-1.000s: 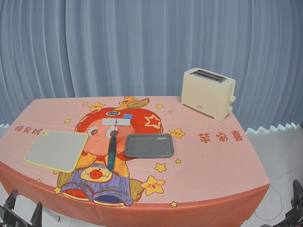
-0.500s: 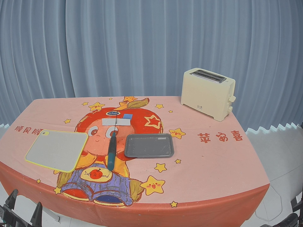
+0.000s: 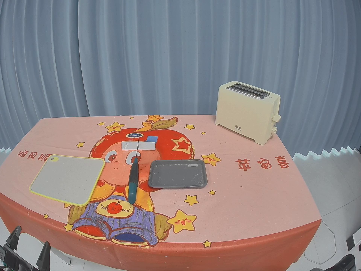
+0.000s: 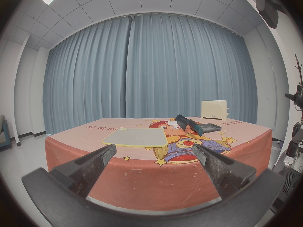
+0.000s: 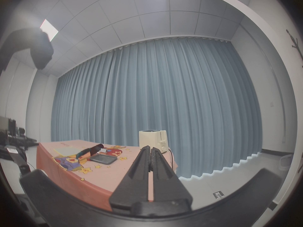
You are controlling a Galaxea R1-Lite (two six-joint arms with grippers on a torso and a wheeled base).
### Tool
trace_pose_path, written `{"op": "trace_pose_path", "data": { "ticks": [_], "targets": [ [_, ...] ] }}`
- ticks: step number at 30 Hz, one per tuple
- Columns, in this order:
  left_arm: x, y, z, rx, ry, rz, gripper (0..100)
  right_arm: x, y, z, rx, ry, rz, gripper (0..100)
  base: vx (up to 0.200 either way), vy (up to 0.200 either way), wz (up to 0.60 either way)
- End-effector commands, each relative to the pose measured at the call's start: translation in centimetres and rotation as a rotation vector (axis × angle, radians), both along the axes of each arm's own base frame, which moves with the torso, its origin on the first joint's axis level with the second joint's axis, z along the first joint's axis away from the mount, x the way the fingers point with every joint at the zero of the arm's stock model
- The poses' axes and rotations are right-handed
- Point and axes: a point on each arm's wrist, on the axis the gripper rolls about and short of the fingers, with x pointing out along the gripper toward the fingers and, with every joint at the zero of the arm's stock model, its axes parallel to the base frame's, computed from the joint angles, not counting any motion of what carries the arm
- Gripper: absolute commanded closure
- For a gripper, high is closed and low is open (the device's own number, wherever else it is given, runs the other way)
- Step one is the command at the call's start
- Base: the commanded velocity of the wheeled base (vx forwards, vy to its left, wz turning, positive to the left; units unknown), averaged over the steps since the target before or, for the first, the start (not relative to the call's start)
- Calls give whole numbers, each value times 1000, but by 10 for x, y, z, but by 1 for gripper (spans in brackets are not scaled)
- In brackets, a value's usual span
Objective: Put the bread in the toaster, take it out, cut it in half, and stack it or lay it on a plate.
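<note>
The left jaws stand wide apart with nothing between them, low before the tabletop's [image 3: 244,192] near left edge. The right jaws are pressed together and empty, off its near right corner. Across the tabletop's near half, from left, lie a yellow-rimmed cutting board [image 3: 67,178], a teal-handled knife [image 3: 132,181] and a grey rectangular plate [image 3: 177,174]. The cream toaster [image 3: 246,111] sits at the far right.

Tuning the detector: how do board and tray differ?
Board is pale grey with a yellow edge; tray is dark grey. Board is flat and bigger; tray has a raised rim. Board lies askew to the cloth edge; tray lies square to it. Both are rounded rectangles.
</note>
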Motion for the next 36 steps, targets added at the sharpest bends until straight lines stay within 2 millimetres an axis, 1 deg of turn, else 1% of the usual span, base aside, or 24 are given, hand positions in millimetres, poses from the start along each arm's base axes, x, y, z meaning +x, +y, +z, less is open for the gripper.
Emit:
{"op": "trace_pose_path", "data": {
  "ticks": [1, 5, 6, 7, 8, 9, 12, 14, 15, 16, 17, 19, 23, 26, 27, 28, 33, 36],
  "targets": [
    [1, 0, -2, 0, 10, 0, 0, 17, 0, 33, 37, 84, 26, 100, 0, 0, 0],
    [1, 0, -2, 0, 10, 0, 0, 32, 1, 58, 37, 119, 20, 100, 0, 0, 0],
    [1, 0, -2, 0, 10, 0, 0, 34, 1, 64, 37, 121, 20, 100, 0, 0, 0],
    [1, 0, -2, 0, 10, 0, 0, 35, 1, 64, 37, 121, 20, 100, 0, 0, 0],
    [1, 0, -2, 0, 10, 0, 0, 39, 1, 75, 37, 122, 21, 100, 0, 0, 0],
    [1, 0, -2, 0, 10, 0, 0, 41, 1, 77, 40, 126, 21, 100, 0, 0, 0],
    [1, 0, -2, 0, 10, 0, 0, 55, 2, 91, 53, 160, 14, 100, 0, 0, 0],
    [1, 0, -2, 0, 10, 0, 0, 64, 2, 96, 70, 187, 26, 100, 0, 0, 0],
    [1, 0, -2, 0, 10, 0, 0, 72, 3, 98, 80, 210, 42, 100, 0, 0, 0],
    [1, 0, -2, 0, 10, 0, 0, 75, 3, 99, 81, 216, 45, 100, 0, 0, 0],
    [1, 0, -2, 0, 10, 0, 0, 86, 4, 103, 85, 242, 64, 100, 0, 0, 0],
    [1, 0, -2, 0, 10, 0, 0, 100, 5, 110, 85, 273, 88, 100, 0, 0, 0],
    [1, 0, -2, 0, 10, 0, 0, 123, 6, 119, 82, 316, 113, 100, 0, 0, 0],
    [1, 0, -2, 0, 10, 0, 0, 135, 7, 120, 84, 343, 115, 100, 0, 0, 0],
    [1, 0, -3, 0, 11, 0, 0, 136, 7, 120, 84, 346, 115, 100, 0, 0, 0],
    [1, 0, -2, 0, 10, 0, 0, 142, 7, 117, 84, 374, 117, 100, 0, 0, 0],
    [1, 0, -2, 0, 10, 0, 0, 162, 7, 108, 89, 449, 106, 100, 0, 0, 0],
    [1, 0, -2, 0, 10, 0, 0, 174, 7, 106, 98, 478, 102, 100, 0, 0, 0]
  ]
}}
